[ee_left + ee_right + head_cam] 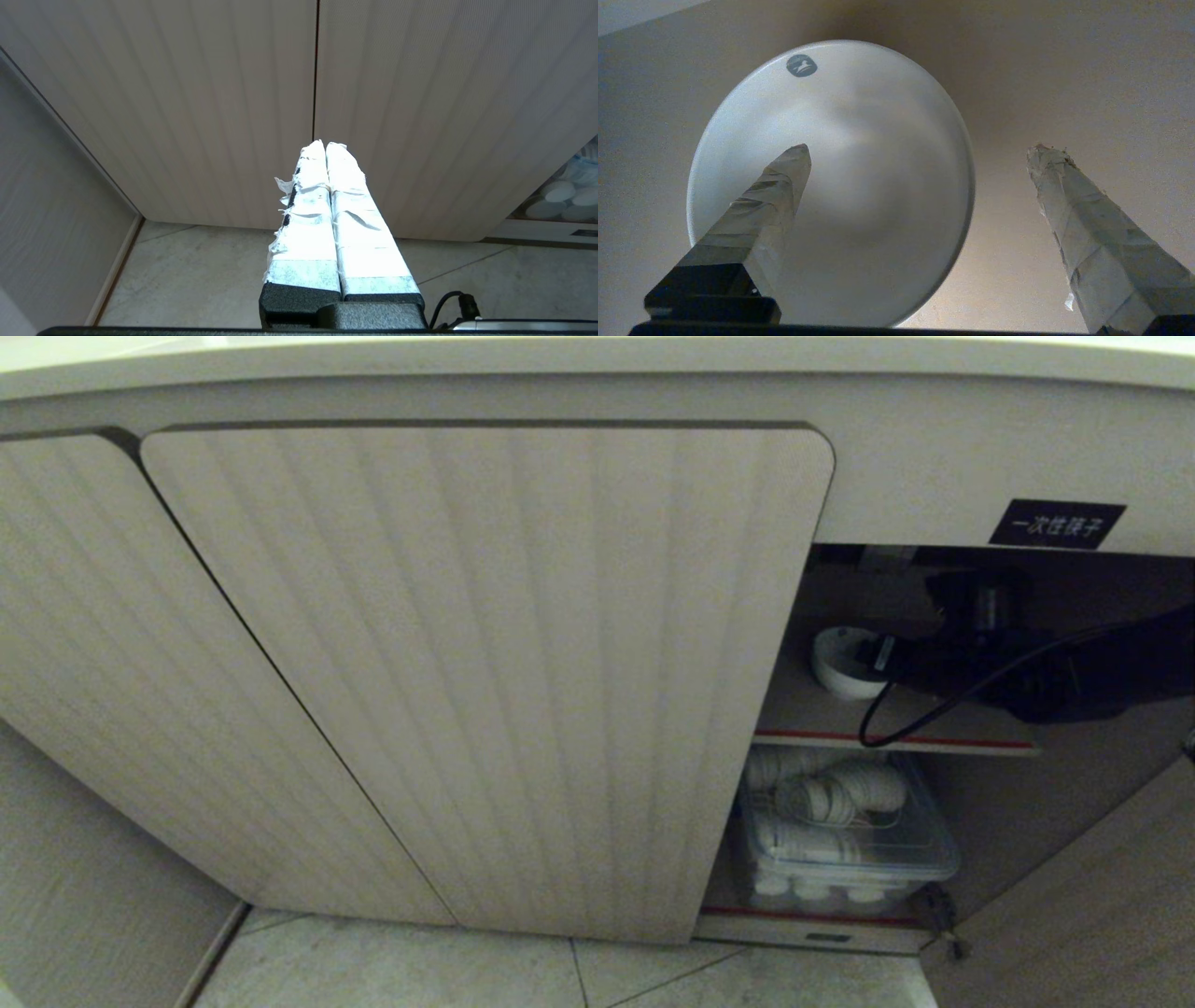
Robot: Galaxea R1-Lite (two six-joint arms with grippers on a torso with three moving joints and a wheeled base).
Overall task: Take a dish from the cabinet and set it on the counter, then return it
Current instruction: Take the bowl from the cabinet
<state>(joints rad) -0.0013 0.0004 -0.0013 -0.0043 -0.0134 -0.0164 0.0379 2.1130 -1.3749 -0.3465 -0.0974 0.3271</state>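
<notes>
Dish (859,186): you are looking at a plain white round bowl with a small grey mark near its rim, sitting on the upper shelf (822,714) inside the cabinet (485,663).
Right gripper (920,149): it is reaching into the open side, fingers spread wide, one taped finger (780,186) lying over the dish and the other beside it; nothing is being gripped.
Left gripper (325,144): its taped fingers are pressing together, hanging before the closed fluted doors.
Lower shelf: a clear box (887,859) is holding white crockery.
Room: pale floor tiles (420,971) are showing below; a black label (1057,524) is sitting above the opening.
</notes>
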